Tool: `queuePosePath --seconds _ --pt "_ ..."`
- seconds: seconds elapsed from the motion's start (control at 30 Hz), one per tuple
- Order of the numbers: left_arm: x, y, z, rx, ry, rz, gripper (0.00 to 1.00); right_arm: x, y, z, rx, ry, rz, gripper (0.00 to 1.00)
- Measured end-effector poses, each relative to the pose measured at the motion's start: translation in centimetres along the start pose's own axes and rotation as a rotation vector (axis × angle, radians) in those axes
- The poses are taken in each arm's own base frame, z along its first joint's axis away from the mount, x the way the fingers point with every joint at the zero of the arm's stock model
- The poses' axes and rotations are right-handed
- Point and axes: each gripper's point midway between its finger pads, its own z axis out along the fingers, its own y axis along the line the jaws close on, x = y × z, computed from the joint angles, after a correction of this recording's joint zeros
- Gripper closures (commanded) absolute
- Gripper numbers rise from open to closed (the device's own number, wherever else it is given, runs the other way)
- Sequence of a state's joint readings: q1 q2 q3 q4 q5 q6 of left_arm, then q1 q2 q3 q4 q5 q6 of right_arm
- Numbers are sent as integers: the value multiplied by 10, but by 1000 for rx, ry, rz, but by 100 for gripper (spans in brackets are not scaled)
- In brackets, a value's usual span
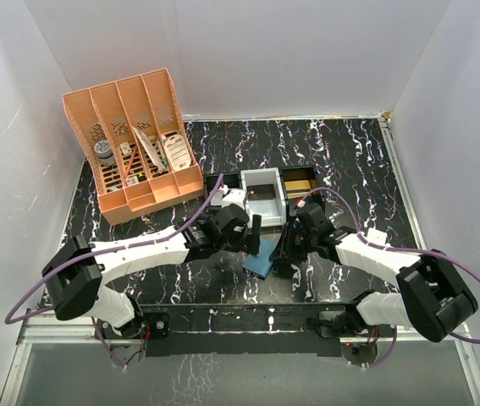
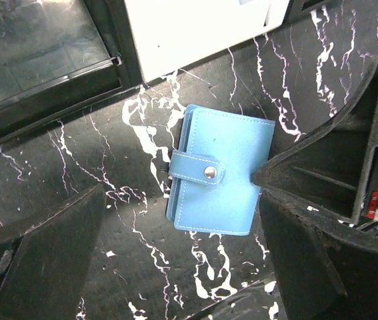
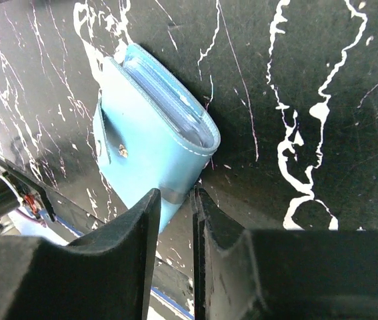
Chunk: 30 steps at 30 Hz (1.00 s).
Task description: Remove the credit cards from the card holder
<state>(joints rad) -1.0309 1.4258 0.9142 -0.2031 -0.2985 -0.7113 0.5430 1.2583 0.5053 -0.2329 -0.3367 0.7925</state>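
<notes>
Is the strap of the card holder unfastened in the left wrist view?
Yes, the strap stands off the closed card holder with its metal snap undone.

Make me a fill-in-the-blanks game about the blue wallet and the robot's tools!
1. The teal-blue soft card holder lies on the black marbled table with its snap strap ____.
2. The left tool hangs over it with its fingers wide ____.
3. The orange plastic file rack stands at the table's far ____ corner.
Missing words: undone, open, left.
</notes>
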Motion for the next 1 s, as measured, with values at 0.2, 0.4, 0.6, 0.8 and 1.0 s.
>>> queuePosePath --seconds 0.2,0.4,0.6,0.8,1.0 --pt "17 -1 22 -18 97 113 7 -7 0 -1 16 -36 29 56" --pt "28 -3 35 -22 169 185 7 -22 3 -16 33 -138 56 47" --pt "27 -10 46 -16 194 227 6 -35 -7 -21 98 -232 140 48" --pt "44 1 58 -67 265 276 8 -41 -9 -25 91 -295 203 48" --pt "35 1 60 -109 250 303 18 -43 -10 -27 91 -311 218 48"
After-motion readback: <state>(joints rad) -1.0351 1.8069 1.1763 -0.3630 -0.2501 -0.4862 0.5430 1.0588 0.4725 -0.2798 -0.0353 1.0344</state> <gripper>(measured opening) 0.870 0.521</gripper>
